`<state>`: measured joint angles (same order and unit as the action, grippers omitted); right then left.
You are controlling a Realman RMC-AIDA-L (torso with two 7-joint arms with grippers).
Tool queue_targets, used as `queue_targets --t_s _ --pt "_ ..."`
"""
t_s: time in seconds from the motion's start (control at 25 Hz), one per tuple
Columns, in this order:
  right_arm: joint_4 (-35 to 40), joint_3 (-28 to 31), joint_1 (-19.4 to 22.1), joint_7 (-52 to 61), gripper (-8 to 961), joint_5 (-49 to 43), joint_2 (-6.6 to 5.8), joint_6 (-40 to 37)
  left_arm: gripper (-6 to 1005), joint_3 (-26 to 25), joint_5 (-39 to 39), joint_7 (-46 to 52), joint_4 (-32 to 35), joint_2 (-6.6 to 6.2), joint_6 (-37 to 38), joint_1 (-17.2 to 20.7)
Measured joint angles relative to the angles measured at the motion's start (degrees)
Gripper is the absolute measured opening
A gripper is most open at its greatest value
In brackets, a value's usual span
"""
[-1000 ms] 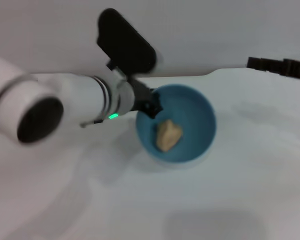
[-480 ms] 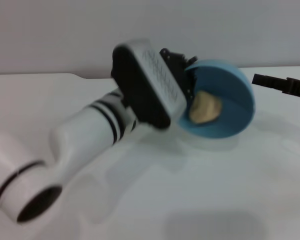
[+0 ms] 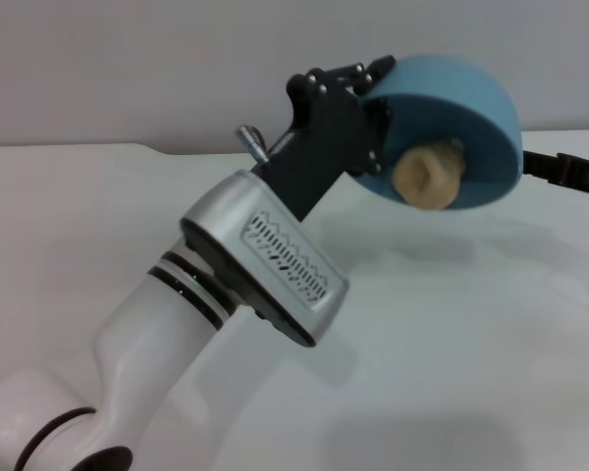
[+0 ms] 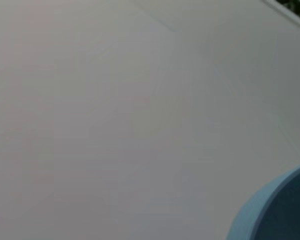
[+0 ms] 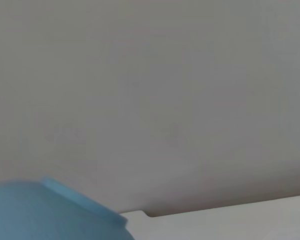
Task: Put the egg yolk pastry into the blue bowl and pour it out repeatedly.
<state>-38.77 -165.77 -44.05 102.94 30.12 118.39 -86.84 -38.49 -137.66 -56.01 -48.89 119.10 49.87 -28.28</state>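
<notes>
My left gripper [image 3: 376,118] is shut on the left rim of the blue bowl [image 3: 471,108] and holds it up above the white table [image 3: 452,334]. The bowl is tipped on its side, its mouth facing toward me. At the lower part of that mouth sits the egg yolk pastry [image 3: 427,175], a tan lump still inside the bowl. A piece of the blue bowl's rim [image 4: 270,210] shows in the left wrist view. The right wrist view catches the blue bowl's outside [image 5: 45,215]. My right gripper [image 3: 569,172] stays low at the far right, behind the bowl.
The left forearm [image 3: 265,265] slants across the middle of the table from the lower left. A grey wall [image 3: 128,69] stands behind the table's back edge.
The left arm has lifted the bowl off the table and tipped it from upright onto its side. The pastry has slid from the bowl's bottom to its lower rim.
</notes>
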Motion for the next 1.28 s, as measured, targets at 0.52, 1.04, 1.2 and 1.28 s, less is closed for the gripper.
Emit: queue_targets --t_s 0.52,1.04,1.2,1.28 --pt "1.29 0.36 0.20 -0.03 422 0.17 0.00 1.24 20 5.06 9.38 -0.32 1.52 -0.01 15.79 -1.35" --pt "2.92 0.00 -0.12 0.83 423 -0.15 -0.08 -1.23 24 4.62 13.29 2.23 3.37 0.01 10.92 -3.29" --pt "3.00 -0.04 -0.29 0.81 423 -0.20 -0.13 -1.60 24 -0.69 21.89 4.46 1.53 -0.15 2.11 -3.79" --pt "3.23 -0.07 -0.44 0.40 423 -0.47 -0.19 -2.00 25 -4.23 24.31 5.41 0.99 -0.32 -3.64 -4.22"
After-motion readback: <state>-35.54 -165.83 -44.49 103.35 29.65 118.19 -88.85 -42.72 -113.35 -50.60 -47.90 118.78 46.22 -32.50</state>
